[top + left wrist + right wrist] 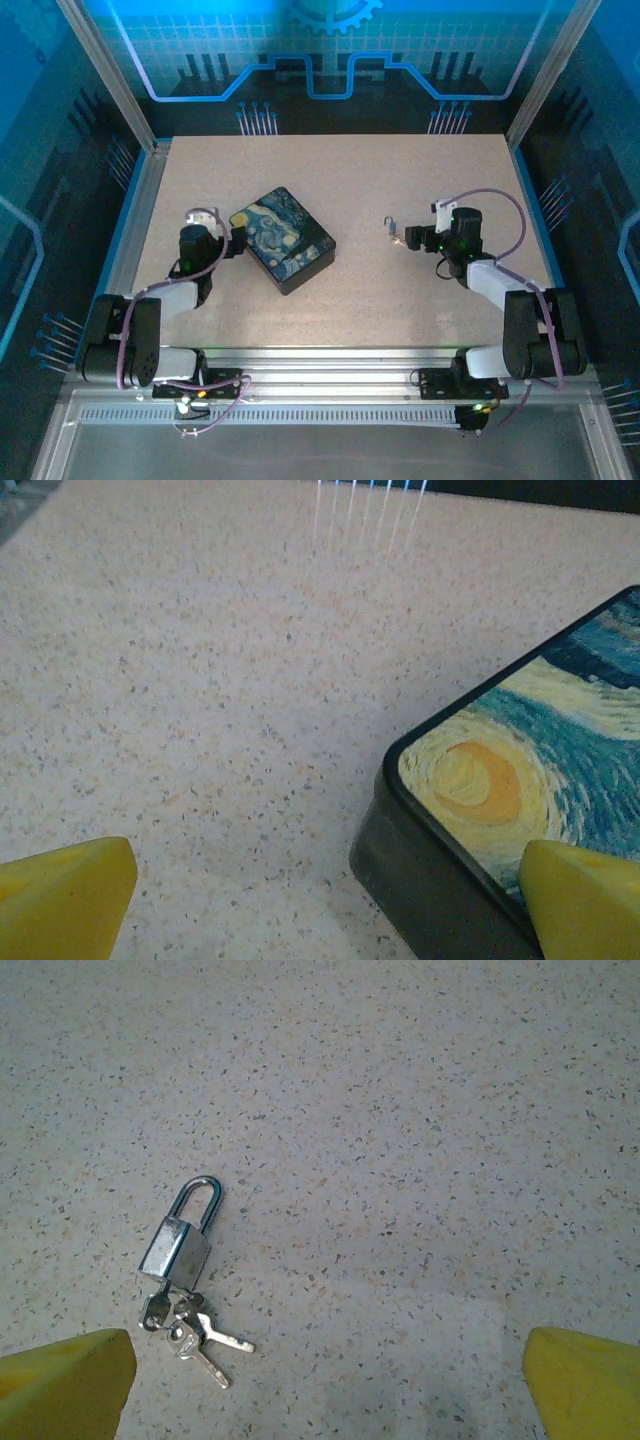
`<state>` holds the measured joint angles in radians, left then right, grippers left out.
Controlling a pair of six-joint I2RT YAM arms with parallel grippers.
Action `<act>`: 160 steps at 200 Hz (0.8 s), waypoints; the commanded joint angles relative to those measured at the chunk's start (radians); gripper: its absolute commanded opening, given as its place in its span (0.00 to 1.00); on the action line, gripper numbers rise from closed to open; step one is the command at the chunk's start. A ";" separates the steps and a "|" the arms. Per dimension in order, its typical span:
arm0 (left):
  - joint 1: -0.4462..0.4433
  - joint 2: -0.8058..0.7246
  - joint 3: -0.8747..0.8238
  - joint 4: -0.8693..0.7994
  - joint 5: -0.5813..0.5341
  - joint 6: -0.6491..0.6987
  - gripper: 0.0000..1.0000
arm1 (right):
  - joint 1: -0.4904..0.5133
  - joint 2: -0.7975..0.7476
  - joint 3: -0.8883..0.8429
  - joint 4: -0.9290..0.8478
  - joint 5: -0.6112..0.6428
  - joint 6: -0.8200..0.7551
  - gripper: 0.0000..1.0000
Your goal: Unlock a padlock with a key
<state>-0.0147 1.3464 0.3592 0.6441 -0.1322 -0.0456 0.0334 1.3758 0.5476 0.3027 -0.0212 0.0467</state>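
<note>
While both arms are reaching in from the near edge of the bench (pixel 350 170), the padlock (pixel 180 1245) is lying flat on the speckled surface right of the middle, nearer the right edge than the left and well clear of every corner. Its thin silver shackle is appearing seated in the body. The keys (pixel 195 1332) are lying in a small cluster touching the bottom end of the lock body; whether one is sitting in the keyhole cannot be told.

The right gripper (pixel 325 1385) is hovering near the lock on its right-edge side. Its yellow fingertips (pixel 70 1380) are standing wide apart with nothing between them, touching neither lock nor keys.

The left gripper (pixel 325 910) is likewise standing spread and holding nothing. It is sitting at the left corner of a black box (pixel 283 238) with a swirling blue-and-yellow lid. One fingertip (pixel 585 900) is overlapping the lid's edge in the left wrist view, though contact cannot be told. The box is lying left of the middle, turned diagonally to the bench's edges and well apart from the padlock.
</note>
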 commanded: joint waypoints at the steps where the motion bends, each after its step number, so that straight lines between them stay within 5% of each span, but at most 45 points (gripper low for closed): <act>1: -0.016 0.024 -0.037 0.231 -0.033 0.049 0.99 | -0.004 0.008 -0.033 0.172 0.026 -0.036 1.00; 39: -0.063 0.227 -0.071 0.498 -0.073 0.108 0.99 | 0.004 0.100 -0.092 0.394 0.028 -0.054 1.00; 86: -0.048 0.211 0.002 0.333 -0.145 0.053 0.99 | 0.019 0.130 -0.116 0.453 0.049 -0.059 1.00; 160: -0.014 0.206 0.017 0.294 -0.052 0.040 0.99 | 0.018 0.129 -0.115 0.449 0.048 -0.059 1.00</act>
<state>-0.0498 1.5406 0.3576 0.9771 -0.2302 -0.0006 0.0456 1.5040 0.4347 0.7052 0.0177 0.0017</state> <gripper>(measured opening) 0.990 0.998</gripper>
